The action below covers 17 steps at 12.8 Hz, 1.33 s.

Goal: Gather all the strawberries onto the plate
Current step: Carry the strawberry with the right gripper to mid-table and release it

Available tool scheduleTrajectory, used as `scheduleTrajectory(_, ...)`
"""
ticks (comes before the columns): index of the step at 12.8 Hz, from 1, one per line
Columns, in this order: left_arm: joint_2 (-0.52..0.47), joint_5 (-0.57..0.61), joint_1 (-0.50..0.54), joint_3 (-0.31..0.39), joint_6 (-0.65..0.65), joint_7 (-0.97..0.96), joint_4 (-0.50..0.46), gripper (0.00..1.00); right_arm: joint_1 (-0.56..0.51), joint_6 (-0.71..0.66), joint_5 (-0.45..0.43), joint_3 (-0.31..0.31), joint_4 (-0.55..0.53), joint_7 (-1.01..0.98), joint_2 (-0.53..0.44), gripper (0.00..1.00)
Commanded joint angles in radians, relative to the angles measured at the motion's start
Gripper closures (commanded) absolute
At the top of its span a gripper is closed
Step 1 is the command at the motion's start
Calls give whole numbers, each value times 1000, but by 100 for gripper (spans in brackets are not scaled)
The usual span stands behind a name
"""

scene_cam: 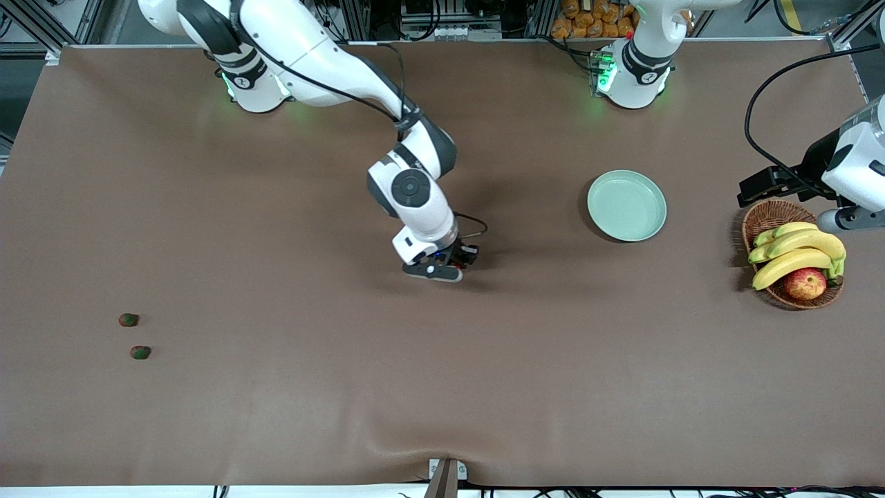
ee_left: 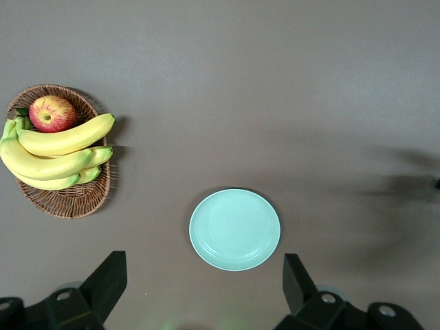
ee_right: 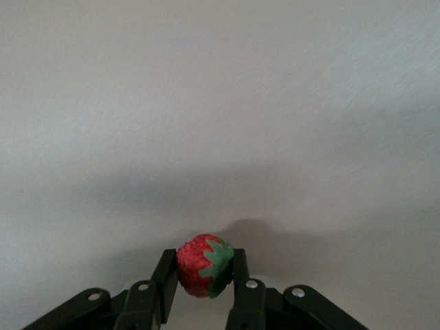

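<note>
A red strawberry [ee_right: 199, 271] with a green top sits pinched between the fingers of my right gripper [ee_right: 205, 260], which is shut on it. That gripper [scene_cam: 442, 268] hangs low over the middle of the table. Two more strawberries [scene_cam: 128, 319] [scene_cam: 140, 353] lie on the cloth toward the right arm's end of the table, nearer the front camera. The pale mint-green plate [scene_cam: 608, 181] rests bare toward the left arm's end. My left gripper [ee_left: 204, 285] is open high above the table with nothing between its fingers; the plate [ee_left: 234, 265] shows below it.
A brown wicker basket [scene_cam: 764, 214] holding bananas [scene_cam: 795, 252] and a red-yellow apple [scene_cam: 805, 283] stands at the left arm's end of the table, beside the plate. The left arm's hand [scene_cam: 854, 173] hangs above the basket. Brown cloth covers the table.
</note>
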Motion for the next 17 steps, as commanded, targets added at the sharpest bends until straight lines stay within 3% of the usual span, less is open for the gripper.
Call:
scheduleTrajectory(1, 1, -16, 2, -2, -7, 16, 10, 0, 12, -12, 2, -13, 66, 23, 44, 34)
scheduleTrajectory(2, 3, -18, 2, -2, -7, 16, 10, 0, 11, -12, -1, -16, 66, 22, 41, 0)
scheduleTrajectory(5, 4, -18, 4, -2, -7, 18, 10, 0, -41, -49, -9, -22, 53, 8, 1, 0)
scheduleTrajectory(11, 42, -15, -14, -7, 5, 8, 10, 0, -313, -418, -27, -42, 22, -280, -149, 0)
scheduleTrajectory(14, 110, -15, -80, -7, 97, -5, 11, 0, -440, -423, -162, -59, -46, -368, -186, 0)
scheduleTrajectory(17, 180, -16, -169, -7, 160, -92, 13, 0, -561, -445, -180, -63, -49, -531, -188, 0)
